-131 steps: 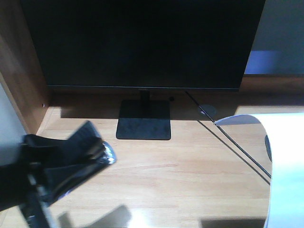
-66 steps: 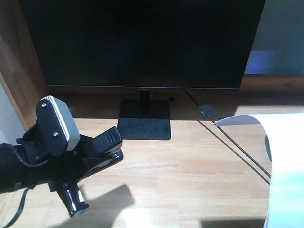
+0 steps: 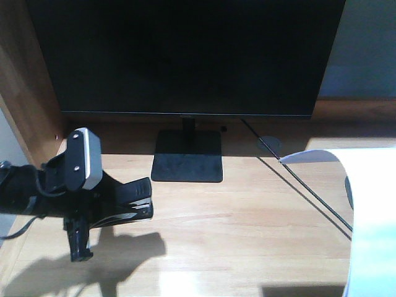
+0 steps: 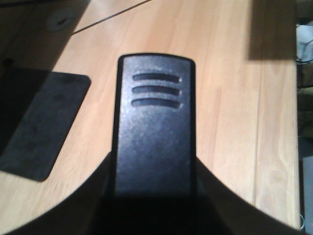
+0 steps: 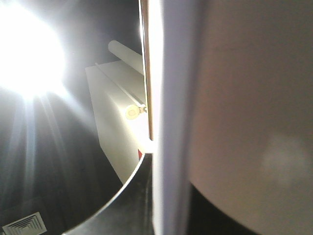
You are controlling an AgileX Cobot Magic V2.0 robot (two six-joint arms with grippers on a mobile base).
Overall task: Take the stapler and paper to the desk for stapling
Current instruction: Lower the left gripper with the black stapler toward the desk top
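1. Saw stapler clenched in left gripper, hovering low over counter, left of monitor base.
2. Saw paper curling up at right edge, over counter, well apart from stapler; could not tell right gripper's hold, hidden by glare and sheet.
3. Judged likely slips: stapler toppling if let go tilted; paper creasing or sliding off edge if released unflat.

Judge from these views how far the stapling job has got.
Done: both items have been brought over the desk. In hand: the left gripper holds the stapler above the wood; the paper hangs curved at the right. Left: setting both down and stapling.
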